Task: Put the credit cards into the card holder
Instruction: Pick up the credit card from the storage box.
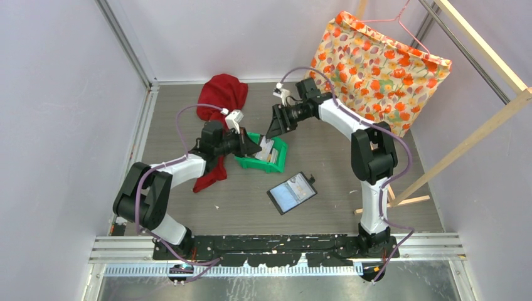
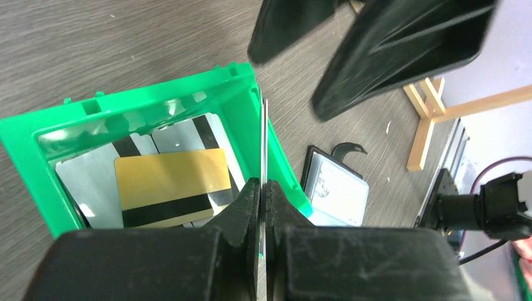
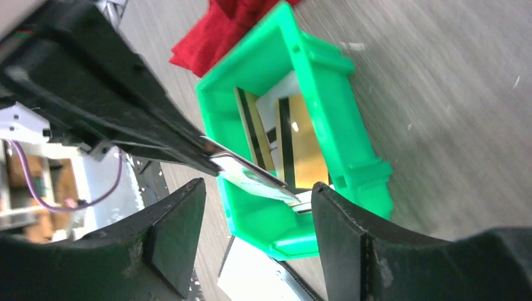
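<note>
Green bin (image 2: 157,94) holds more credit cards (image 2: 172,185); my left gripper (image 2: 263,185) pinches one card (image 2: 265,138) edge-on over its rim, my right gripper (image 3: 257,188) stands wide beside it; card holder (image 1: 292,193) lies open on the tabletop (image 1: 326,163).

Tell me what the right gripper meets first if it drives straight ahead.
Likely the card pinched by the left gripper, sitting between the right gripper's open jaws; the green bin lies beyond. Depth is unclear.
</note>
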